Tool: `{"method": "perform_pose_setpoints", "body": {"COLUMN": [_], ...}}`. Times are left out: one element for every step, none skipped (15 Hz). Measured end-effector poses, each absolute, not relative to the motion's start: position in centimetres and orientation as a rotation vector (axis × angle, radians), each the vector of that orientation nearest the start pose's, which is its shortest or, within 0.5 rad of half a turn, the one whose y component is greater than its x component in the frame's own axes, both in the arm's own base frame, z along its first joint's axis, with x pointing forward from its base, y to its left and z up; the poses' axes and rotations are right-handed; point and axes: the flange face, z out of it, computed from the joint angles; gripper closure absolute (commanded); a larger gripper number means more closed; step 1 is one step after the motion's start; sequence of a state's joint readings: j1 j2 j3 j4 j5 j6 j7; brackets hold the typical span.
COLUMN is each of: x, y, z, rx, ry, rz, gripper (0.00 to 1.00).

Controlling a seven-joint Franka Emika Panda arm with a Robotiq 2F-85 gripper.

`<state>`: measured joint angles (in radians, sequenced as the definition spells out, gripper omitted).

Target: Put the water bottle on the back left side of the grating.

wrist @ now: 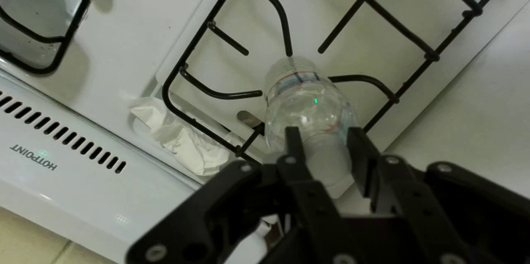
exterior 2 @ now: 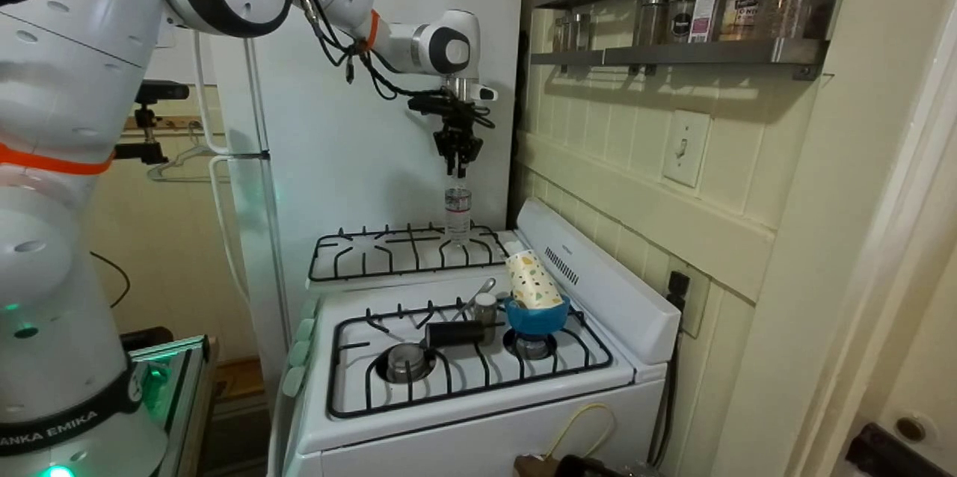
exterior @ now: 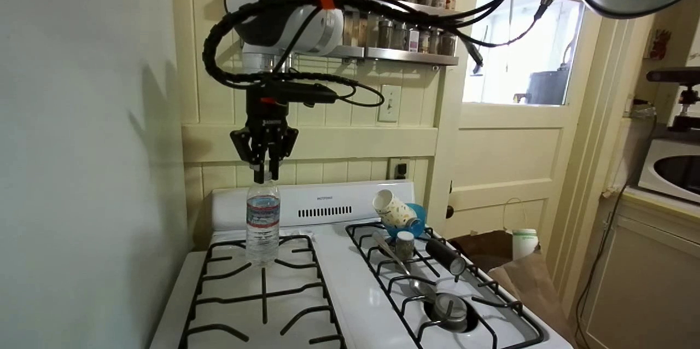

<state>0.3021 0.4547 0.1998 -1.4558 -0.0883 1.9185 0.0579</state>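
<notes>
All views share the black iron grating: from its front toward the white slotted backguard in an exterior view; sideways toward the tall white refrigerator in an exterior view; downward, closest, in the wrist view.

Water bottle, clear, its label apparently blue with red lines; grating, black; bowl, blue; cup, cream, speckled.

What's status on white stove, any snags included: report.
Black gripper: shut on white cap. Clear plastic water bottle: upright over back left of black metal grating, base contact unclear. Crumpled white wad: beside grating, apart from bottle.
</notes>
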Motion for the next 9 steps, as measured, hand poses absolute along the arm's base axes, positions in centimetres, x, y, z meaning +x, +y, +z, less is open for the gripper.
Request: {"method": "perform_pose_setpoints", "body": {"x": [62.0,62.1,62.2,62.3,62.5,62.5,62.5,62.2,61.6], "y": [30.7,30.8,30.8,30.7,30.6,30.5,30.2,29.7,29.1], "z": [43.0,43.4,44.0,44.8,45.9,47.3,49.2,51.5,53.7], "rx": [-3.052,-3.050,-3.048,-3.044,-3.039,-3.030,-3.015,-2.998,-2.988], "ry": [-0.706,-0.706,-0.705,-0.703,-0.697,-0.691,-0.689,-0.691,-0.705], "rz": [-0.026,-0.036,-0.052,-0.075,-0.099,-0.132,-0.173,-0.212,-0.231], "gripper": [0.29,0.22,0.13,0.07,0.00,0.00,0.00,0.00,0.00]}}
